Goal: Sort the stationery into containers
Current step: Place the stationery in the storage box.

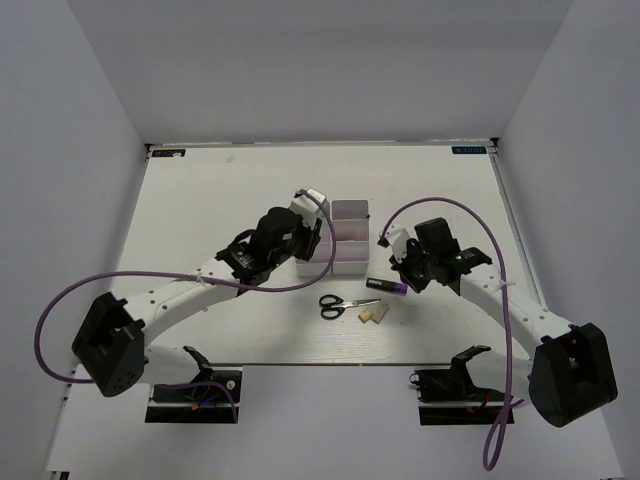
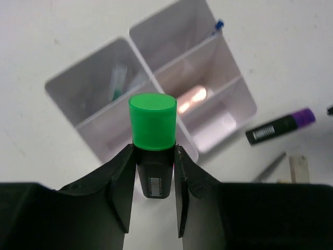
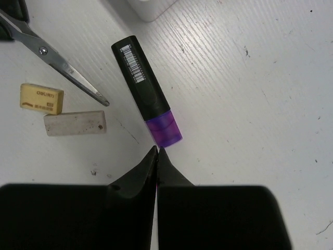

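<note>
Gripping green-capped marker (image 2: 152, 120) in left pincer (image 2: 153, 152) (barrel half hidden) | right pincer (image 3: 157, 154) closed, empty

The left arm (image 1: 180, 300) stretches from its base toward 1 o'clock, with the left gripper (image 2: 154, 151) clamped on the green-capped marker (image 2: 152, 120). The right arm (image 1: 500, 295) reaches toward 10 o'clock, and the right gripper (image 3: 157, 152) is pinched closed on nothing.

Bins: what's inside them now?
Far bin: blue pen tip; middle: pinkish piece; left: green-tipped item. The held marker covers part of the near bins.
</note>
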`<state>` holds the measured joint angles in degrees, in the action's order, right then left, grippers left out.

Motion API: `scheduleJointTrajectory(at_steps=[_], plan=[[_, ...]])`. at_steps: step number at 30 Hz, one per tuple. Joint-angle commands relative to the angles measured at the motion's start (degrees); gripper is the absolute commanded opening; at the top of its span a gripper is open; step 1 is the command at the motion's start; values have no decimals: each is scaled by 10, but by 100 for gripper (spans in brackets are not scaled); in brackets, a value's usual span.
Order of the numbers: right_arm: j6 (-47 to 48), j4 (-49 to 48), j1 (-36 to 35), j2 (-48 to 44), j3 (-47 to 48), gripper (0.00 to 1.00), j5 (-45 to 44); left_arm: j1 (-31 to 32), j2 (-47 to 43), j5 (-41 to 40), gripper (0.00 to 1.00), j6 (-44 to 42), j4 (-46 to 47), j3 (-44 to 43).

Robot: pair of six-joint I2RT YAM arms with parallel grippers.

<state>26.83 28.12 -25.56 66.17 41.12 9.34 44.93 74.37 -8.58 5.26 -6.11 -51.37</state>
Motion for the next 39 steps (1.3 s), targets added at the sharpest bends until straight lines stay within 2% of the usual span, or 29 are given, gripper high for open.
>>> scheduleJointTrajectory(at_steps=[1,6,8,11,12,13,15,20,24,25,26,34,35,38,39], plan=[[-18,-22,6,-1,-2,0,1,20,29,-73,1,-47,191,8],[-15,-23,12,-3,-7,0,8,41,70,-141,1,-100,313,2],[-16,-24,13,-3,-6,0,12,47,84,-158,1,-129,331,-7],[-14,-22,17,-2,-7,11,12,49,106,-169,1,-135,344,-17],[-14,-23,18,-3,-7,19,13,48,110,-172,1,-136,344,-18],[-14,-22,19,-3,-8,22,14,48,118,-176,1,-133,344,-16],[-14,-21,21,-5,-7,26,18,48,121,-180,1,-128,345,-9],[-16,-22,29,-2,-7,26,18,47,132,-189,1,-112,355,11],[-19,-24,33,1,-6,46,19,46,143,-200,1,-101,356,19],[-20,-22,33,3,-6,55,20,46,144,-202,1,-100,357,22],[-20,-21,36,4,-3,58,25,46,148,-206,1,-95,357,22],[-27,-15,42,9,4,59,39,39,152,-223,1,-73,367,46],[-27,-13,43,9,4,59,41,39,155,-224,8,-68,369,48],[-27,-11,43,12,6,59,43,35,153,-228,18,-64,376,56],[-27,-11,43,12,6,59,44,37,152,-232,31,-62,376,58]])
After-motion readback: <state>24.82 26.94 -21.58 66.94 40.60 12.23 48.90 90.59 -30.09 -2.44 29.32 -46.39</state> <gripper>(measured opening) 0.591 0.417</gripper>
